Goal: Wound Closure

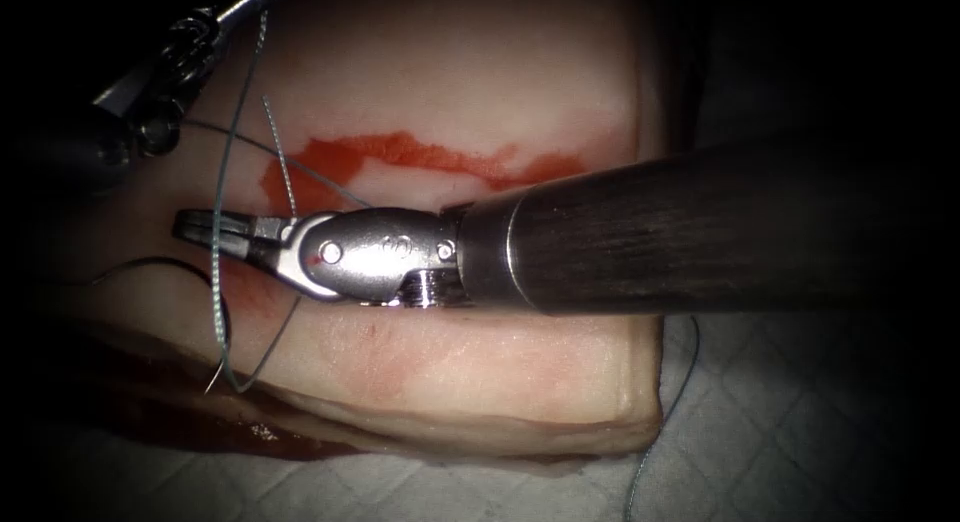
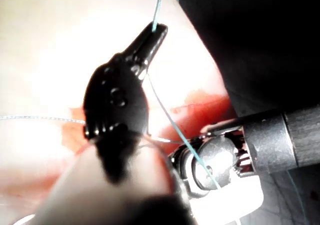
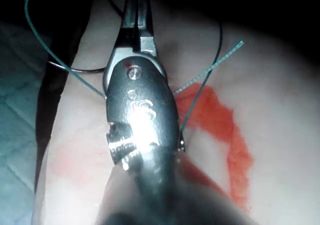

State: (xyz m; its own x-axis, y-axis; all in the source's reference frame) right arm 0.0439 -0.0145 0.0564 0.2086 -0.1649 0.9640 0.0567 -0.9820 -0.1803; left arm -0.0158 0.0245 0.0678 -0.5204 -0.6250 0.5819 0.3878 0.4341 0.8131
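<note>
Right tool (image 1: 200, 228) lies across tissue (image 1: 450, 372), tip at left end of cut (image 1: 420, 157), jaws closed on nothing where vertical strand crosses tip. Left tool (image 1: 185, 42) upper left, jaws clamped on same thread higher up; strand runs taut down from it. Free cut end (image 1: 268, 100) sticks up near red fluid (image 1: 330, 167). Thread loops down over tissue's front edge. Needle: cannot tell where. White cloth (image 1: 800, 432) under tissue.

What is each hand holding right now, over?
Left hand shut on thread. Right hand shut on nothing where thread crosses, at left end of cut in tissue. Needle not made out.
</note>
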